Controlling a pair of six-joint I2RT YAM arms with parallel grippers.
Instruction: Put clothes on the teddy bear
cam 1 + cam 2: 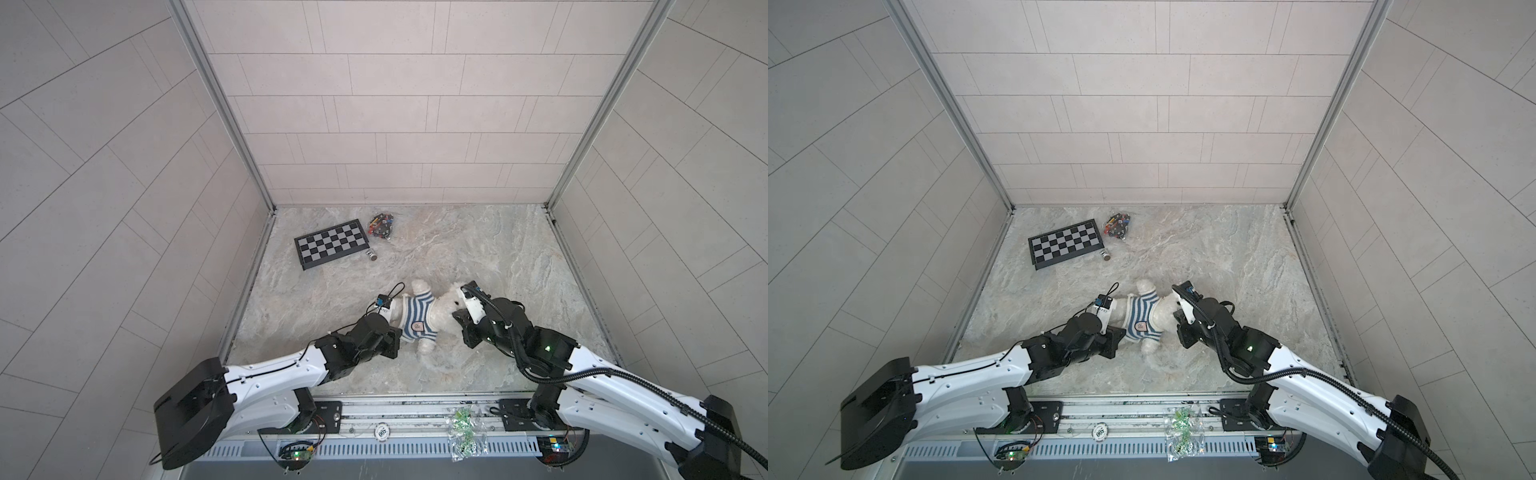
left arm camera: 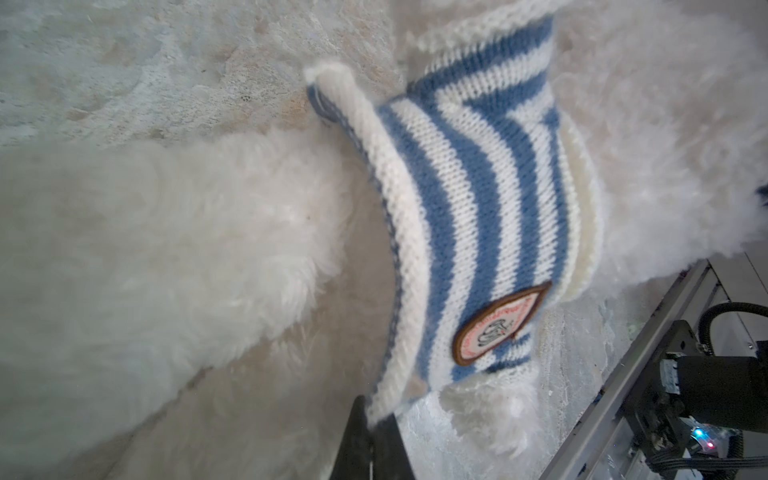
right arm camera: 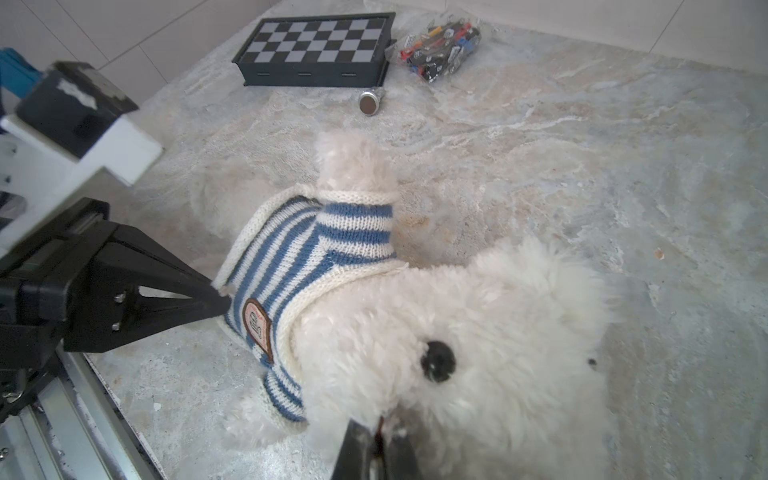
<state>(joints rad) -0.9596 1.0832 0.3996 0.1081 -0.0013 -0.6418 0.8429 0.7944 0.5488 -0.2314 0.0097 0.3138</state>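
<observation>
My left pincer [image 2: 371, 436] is clenched on the hem of the striped shirt [image 2: 478, 208], and my right pincer [image 3: 377, 451] is pinched shut in the head fur of the teddy bear [image 3: 498, 324]. The fluffy white bear wears the shirt, badge up, in the front half of the counter [image 1: 478, 257]. Its long axis runs along the front edge, head toward the right edge.

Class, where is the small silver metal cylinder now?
In both top views the small silver metal cylinder lies back left, beside the near right corner of the black chequered board, nearer than the clear bag of coloured pieces.
</observation>
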